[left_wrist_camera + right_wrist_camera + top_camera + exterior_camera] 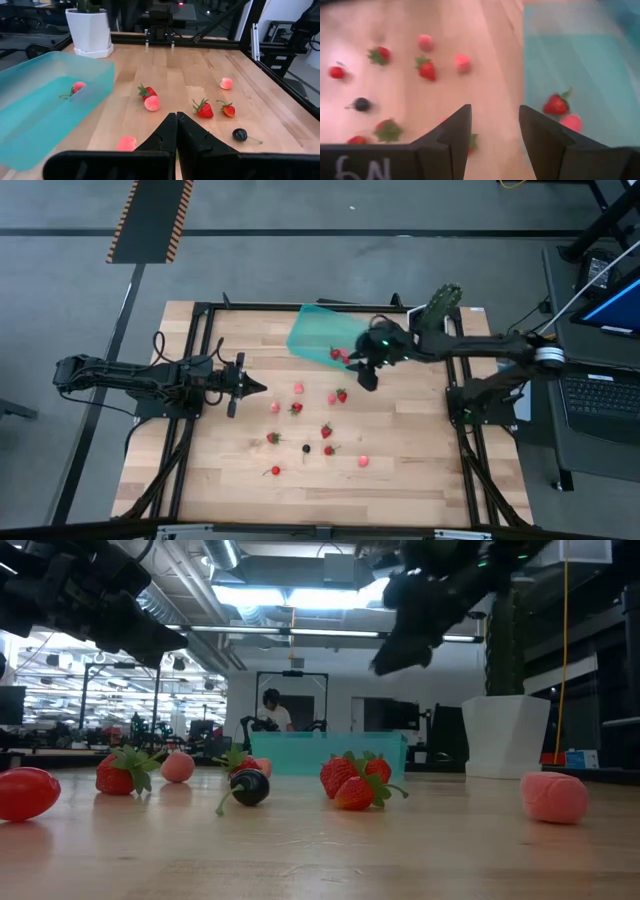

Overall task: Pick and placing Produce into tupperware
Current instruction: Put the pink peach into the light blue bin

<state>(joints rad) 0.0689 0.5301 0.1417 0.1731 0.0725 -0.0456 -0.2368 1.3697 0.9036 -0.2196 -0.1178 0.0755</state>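
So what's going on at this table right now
A two-armed robot is sorting berries into the teal tupperware. The right gripper hangs open near the container's edge, holding nothing; a strawberry and a pink berry already lie inside. The left gripper waits shut over the table, where many berries remain scattered.

You get even, bright overhead light on the table (400,470), with only soft, short shadows under the berries. In the low view, ceiling strip lights (290,595) at twelve o'clock glare hard, leaving the arms as dark silhouettes, and the near tabletop reads soft. Your right wrist view is smeared with blur throughout, washing out the tupperware (580,65) at two o'clock.
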